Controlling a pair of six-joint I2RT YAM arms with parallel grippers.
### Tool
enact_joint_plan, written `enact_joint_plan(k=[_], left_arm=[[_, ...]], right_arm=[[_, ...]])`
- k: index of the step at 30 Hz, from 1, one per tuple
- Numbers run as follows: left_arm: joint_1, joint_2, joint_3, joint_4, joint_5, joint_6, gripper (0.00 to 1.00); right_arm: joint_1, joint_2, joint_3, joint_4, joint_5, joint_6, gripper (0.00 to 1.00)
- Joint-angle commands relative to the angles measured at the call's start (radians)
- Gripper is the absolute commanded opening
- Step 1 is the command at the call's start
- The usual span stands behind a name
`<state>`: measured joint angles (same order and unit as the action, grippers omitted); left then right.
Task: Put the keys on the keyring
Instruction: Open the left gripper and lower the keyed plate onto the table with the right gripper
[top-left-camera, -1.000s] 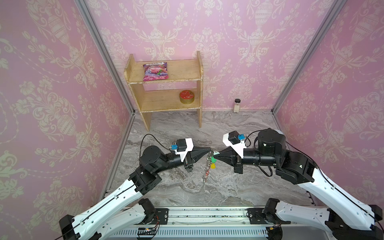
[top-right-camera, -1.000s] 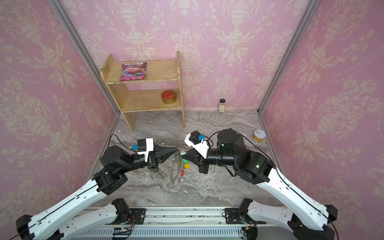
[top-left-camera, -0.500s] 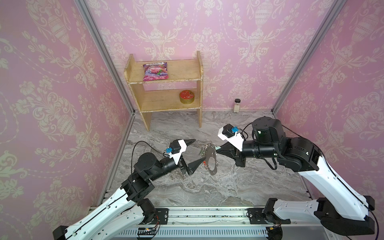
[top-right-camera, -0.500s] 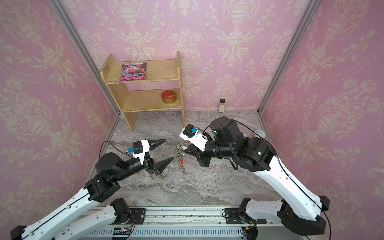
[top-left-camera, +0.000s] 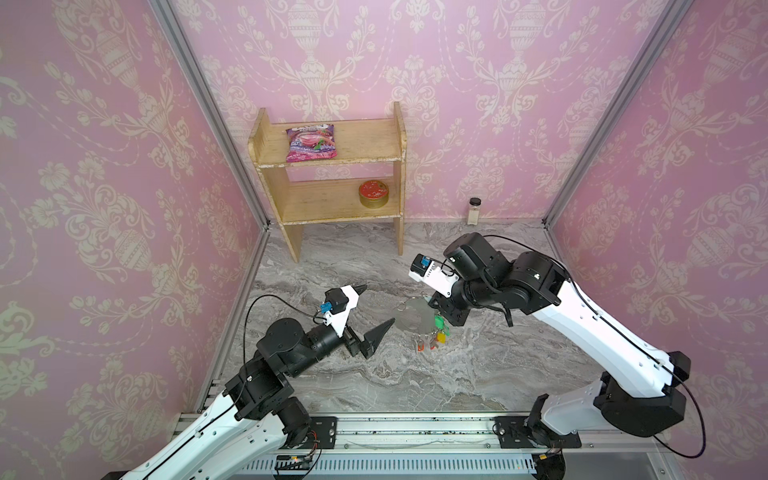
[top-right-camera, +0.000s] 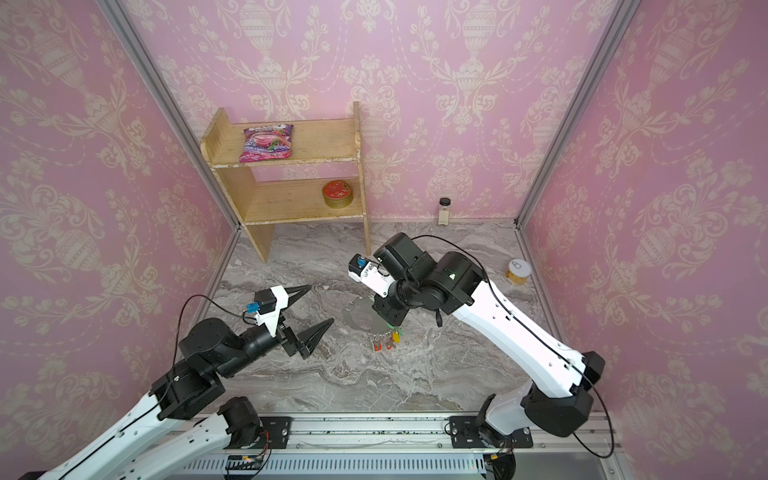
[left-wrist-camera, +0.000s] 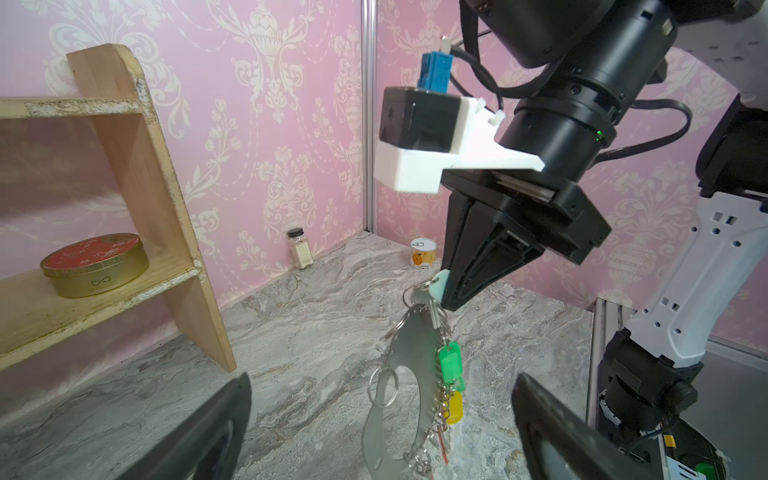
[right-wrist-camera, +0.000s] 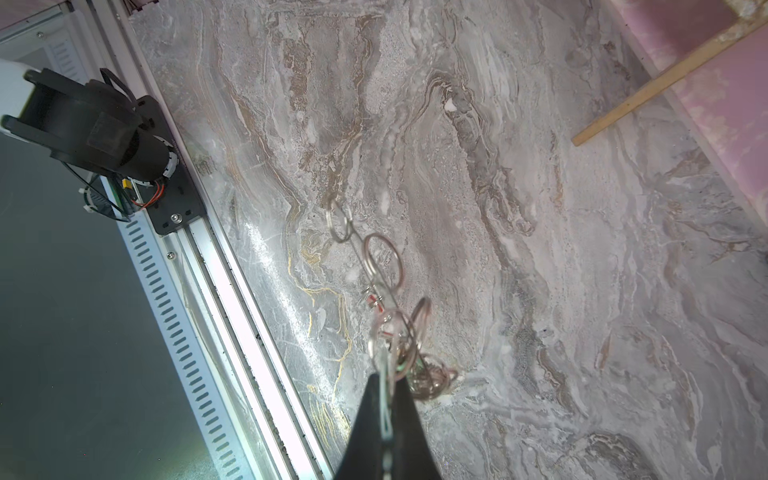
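Observation:
My right gripper (top-left-camera: 441, 312) is shut on the pale mint-green tag (left-wrist-camera: 440, 282) of the keys (left-wrist-camera: 432, 308) and points down at the marble floor. The keyring (top-left-camera: 415, 318), a flat grey metal hoop, hangs below the keys with green, yellow and red tags (top-right-camera: 392, 336) along its rim. In the right wrist view the mint tag (right-wrist-camera: 386, 411) sits between the shut fingers of the right gripper (right-wrist-camera: 386, 378), and the keyring (right-wrist-camera: 376, 266) shows edge-on. My left gripper (top-left-camera: 378, 304) is open and empty, left of the keyring and apart from it. The keyring (left-wrist-camera: 409, 365) hangs ahead of the left gripper (left-wrist-camera: 382, 376).
A wooden shelf (top-left-camera: 332, 187) stands at the back wall with a pink packet (top-left-camera: 311, 143) on top and a red tin (top-left-camera: 374, 193) below. A small jar (top-left-camera: 473, 210) stands by the back wall, and a can (top-right-camera: 518, 272) near the right wall. The metal rail (top-left-camera: 415, 428) runs along the front.
My left gripper has opened, let go of the keyring and drawn back to the left. The right gripper has swung to point down, with the keys and keyring dangling from it.

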<state>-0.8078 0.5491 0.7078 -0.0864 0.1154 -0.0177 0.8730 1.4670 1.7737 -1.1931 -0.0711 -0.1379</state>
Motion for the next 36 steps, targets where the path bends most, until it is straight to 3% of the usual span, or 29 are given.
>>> enact_joint_plan(k=[1,10,12,15,19,28,36], left_arm=[[0.004,-0.024,-0.004,-0.039,-0.043,-0.013,0.99],[0.004,-0.031,-0.036,-0.026,-0.053,-0.027,0.99],[0.004,-0.028,-0.04,-0.031,-0.057,-0.024,0.99],[0.004,-0.025,-0.046,-0.033,-0.066,-0.019,0.99],[0.004,-0.011,-0.046,-0.035,-0.085,-0.013,0.99],[0.003,0.046,-0.022,-0.071,-0.162,-0.006,0.99],[0.004,0.075,-0.021,-0.1,-0.209,0.002,0.99]], right_arm=[[0.001,0.018,0.056,0.022,-0.085,0.049,0.0],[-0.066,0.114,-0.066,0.235,-0.384,0.144,0.0],[-0.108,0.117,-0.132,0.319,-0.481,0.189,0.0],[-0.15,0.124,-0.225,0.392,-0.537,0.232,0.0],[-0.205,0.141,-0.32,0.421,-0.535,0.247,0.0],[-0.313,0.174,-0.505,0.486,-0.402,0.258,0.0],[-0.368,0.184,-0.664,0.544,-0.39,0.308,0.0]])
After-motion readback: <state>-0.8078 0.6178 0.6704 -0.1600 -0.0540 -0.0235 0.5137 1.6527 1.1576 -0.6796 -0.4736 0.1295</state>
